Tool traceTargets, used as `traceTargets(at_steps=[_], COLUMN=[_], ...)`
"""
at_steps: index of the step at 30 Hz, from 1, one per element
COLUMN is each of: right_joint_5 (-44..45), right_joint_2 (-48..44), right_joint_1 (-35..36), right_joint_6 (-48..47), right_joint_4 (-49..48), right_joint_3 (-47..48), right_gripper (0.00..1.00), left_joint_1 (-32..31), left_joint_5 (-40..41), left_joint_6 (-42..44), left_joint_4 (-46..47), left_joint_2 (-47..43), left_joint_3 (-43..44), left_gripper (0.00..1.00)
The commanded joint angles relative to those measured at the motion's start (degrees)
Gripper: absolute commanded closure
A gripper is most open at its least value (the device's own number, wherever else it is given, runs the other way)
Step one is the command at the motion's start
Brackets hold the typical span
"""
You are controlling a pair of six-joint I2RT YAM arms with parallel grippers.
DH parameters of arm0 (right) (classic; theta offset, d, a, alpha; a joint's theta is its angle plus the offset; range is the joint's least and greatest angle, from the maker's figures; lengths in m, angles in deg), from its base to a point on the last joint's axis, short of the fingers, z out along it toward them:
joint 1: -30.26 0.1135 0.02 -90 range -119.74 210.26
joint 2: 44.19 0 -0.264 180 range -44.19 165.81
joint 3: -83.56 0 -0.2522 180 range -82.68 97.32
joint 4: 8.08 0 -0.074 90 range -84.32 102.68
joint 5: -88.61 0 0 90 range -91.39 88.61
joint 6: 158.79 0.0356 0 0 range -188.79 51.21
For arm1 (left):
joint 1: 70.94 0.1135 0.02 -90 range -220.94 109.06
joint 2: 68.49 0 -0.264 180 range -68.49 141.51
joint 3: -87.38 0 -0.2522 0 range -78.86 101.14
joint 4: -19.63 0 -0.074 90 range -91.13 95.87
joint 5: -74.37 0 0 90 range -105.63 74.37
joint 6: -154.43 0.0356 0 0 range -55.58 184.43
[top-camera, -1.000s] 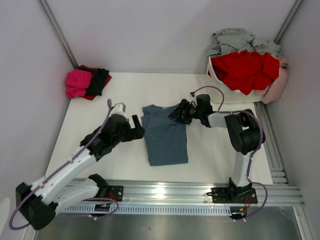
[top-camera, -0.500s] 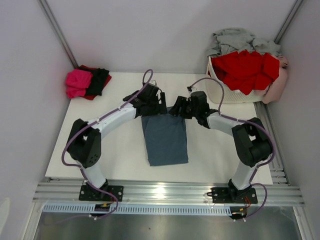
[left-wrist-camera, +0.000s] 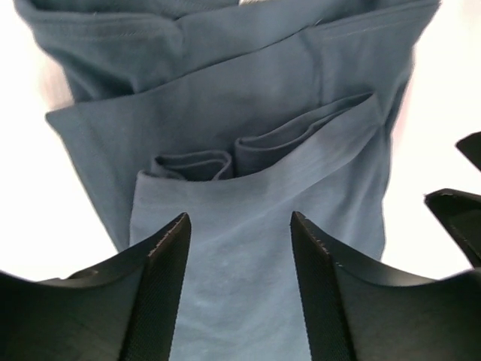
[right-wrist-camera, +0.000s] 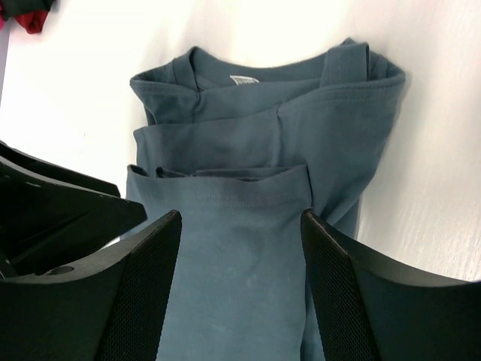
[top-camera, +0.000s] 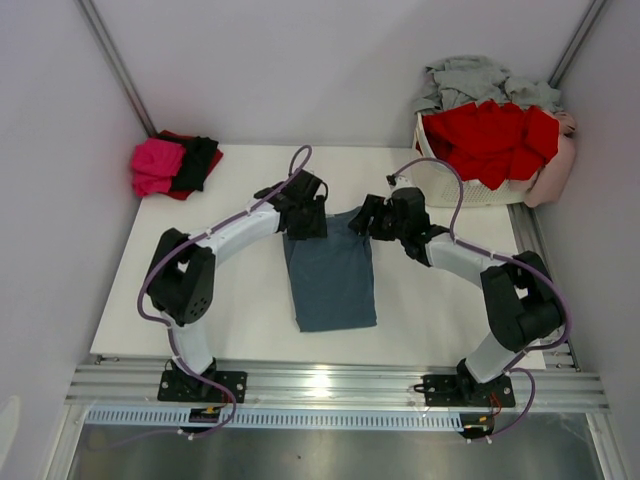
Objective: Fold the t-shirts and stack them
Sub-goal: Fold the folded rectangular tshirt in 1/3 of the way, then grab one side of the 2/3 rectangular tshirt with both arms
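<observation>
Two black grippers are seen from above at the far, collar end of a slate blue-grey cloth t-shirt point(top-camera: 332, 280). It lies folded into a long strip mid-way across the white table point(top-camera: 230, 300). The left gripper point(top-camera: 306, 220) is set at its left corner and the right gripper point(top-camera: 366, 220) at its right. Bare tabletop is left on both sides of the strip. A white lattice plastic basket point(top-camera: 437, 185), heaped with red shirts point(top-camera: 490, 135) and pale grey shirts point(top-camera: 475, 78), stands at the far right. A magenta-pink shirt point(top-camera: 157, 165) and a black shirt point(top-camera: 199, 162) are piled at the far left.

From the left wrist, the ribbed left fingers point(left-wrist-camera: 161, 286) are held apart over soft, layered folds and a stitched hem, holding nothing.

From the right wrist, the right fingers point(right-wrist-camera: 150, 286) are spread wide above the cloth, gripping nothing. A small pale label point(right-wrist-camera: 242, 79) is sewn inside the collar; its writing cannot be read.
</observation>
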Motion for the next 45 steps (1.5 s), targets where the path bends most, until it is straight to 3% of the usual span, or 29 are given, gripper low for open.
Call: traceTargets(at_steps=[1, 12, 19, 24, 29, 32, 36, 41, 43, 45], right_joint_5=[-0.9, -8.0, -4.7, -0.4, 8.9, 14.0, 13.9, 14.3, 13.4, 12.8], right_joint_2=[-1.4, 3.9, 7.1, 7.6, 6.5, 5.2, 3.2, -3.2, -4.9, -7.2], right_joint_1=[0.2, 0.7, 0.8, 0.8, 0.7, 0.7, 1.3, 3.7, 4.8, 5.2], right_joint_6=[0.4, 2.5, 1.7, 1.6, 2.4, 3.2, 1.9, -0.6, -1.3, -1.0], right_joint_4=[-1.4, -3.8, 0.2, 3.7, 8.9, 12.6, 12.5, 11.7, 12.6, 13.8], right_joint_3=[-1.2, -1.8, 0.4, 1.6, 2.3, 2.3, 1.8, -0.1, -1.1, -2.9], right_gripper=[0.32, 0.38, 0.43, 0.73, 0.91, 0.96, 0.88, 0.53, 0.44, 0.43], left_joint_1=[0.6, 1.0, 1.1, 1.4, 1.7, 2.0, 2.1, 2.0, 1.8, 1.4], left_joint_5=[0.6, 2.8, 4.2, 5.7, 7.2, 8.1, 8.2, 9.4, 8.2, 6.8], left_joint_6=[0.0, -1.1, -1.8, -2.3, -2.9, -3.6, -4.5, -4.8, -5.6, -6.7], left_joint_4=[-2.2, -8.2, -10.9, -13.3, -14.8, -15.4, -13.5, -6.9, -6.8, -4.7], left_joint_2=[0.1, 5.6, 7.5, 8.7, 9.0, 8.8, 4.3, -11.1, -14.8, -20.3], left_joint_3=[1.5, 3.2, 4.2, 5.3, 5.1, 4.1, 0.4, -9.4, -12.1, -18.6], left_gripper=[0.43, 0.49, 0.49, 0.48, 0.48, 0.47, 0.45, 0.21, 0.20, 0.21])
